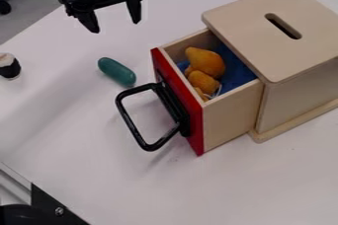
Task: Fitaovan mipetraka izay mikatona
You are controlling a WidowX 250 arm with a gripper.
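Observation:
At the upper left my gripper (pixel 115 26) hangs over the white table, its two fingers spread apart with nothing between them. Right of centre stands a light wooden box (pixel 271 36) with a slot in its top. Its drawer (pixel 231 115) is pulled out toward the left, with a red front (pixel 177 101) and a black loop handle (pixel 134 129). Inside the drawer, orange-yellow toy pieces (pixel 206 62) lie on blue material (pixel 239 73). The gripper is up and to the left of the drawer, apart from it.
A green capsule-shaped object (pixel 117 71) lies on the table (pixel 132 184) just left of the drawer's front. At the left edge is a small black-and-white item (pixel 9 66). A metal edge and dark parts (pixel 58 211) occupy the lower left corner.

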